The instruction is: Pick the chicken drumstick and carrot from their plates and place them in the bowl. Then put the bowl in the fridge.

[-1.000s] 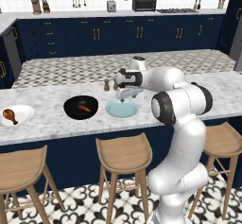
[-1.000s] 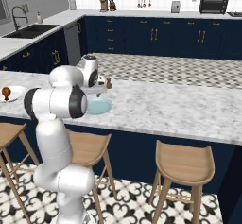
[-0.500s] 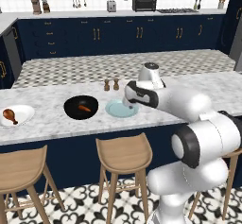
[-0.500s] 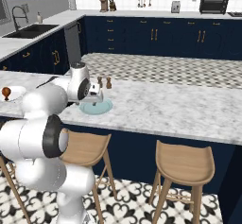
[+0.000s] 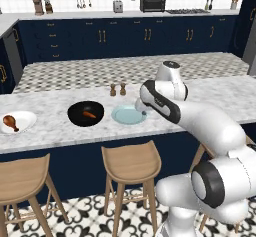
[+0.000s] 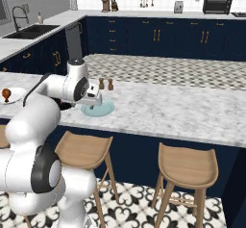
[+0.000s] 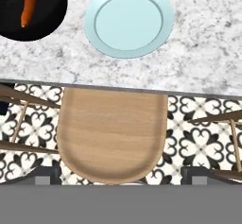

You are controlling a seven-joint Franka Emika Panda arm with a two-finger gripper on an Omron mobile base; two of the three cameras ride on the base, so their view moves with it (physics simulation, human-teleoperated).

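The black bowl (image 5: 86, 114) sits on the marble island with the orange carrot (image 5: 89, 114) lying inside it. In the hand view the bowl (image 7: 42, 15) and carrot (image 7: 27, 9) are at the top left. Right of the bowl lies the empty pale blue plate (image 5: 128, 115). At the island's left end the white plate (image 5: 21, 121) holds the brown chicken drumstick (image 5: 9, 122). My gripper (image 5: 142, 106) hovers open by the blue plate's (image 7: 128, 20) right side, at the island's front edge, holding nothing. The fridge is out of view.
Salt and pepper shakers (image 5: 117, 89) stand behind the plates. Wooden stools (image 5: 131, 162) line the island's front; one stool seat (image 7: 113, 133) lies straight below the hand. A sink (image 6: 29, 30) and navy cabinets run along the back counters.
The arm's elbow has swung to the right and the open gripper has drifted from over the blue plate toward the plate's right side. Nothing on the island has moved.
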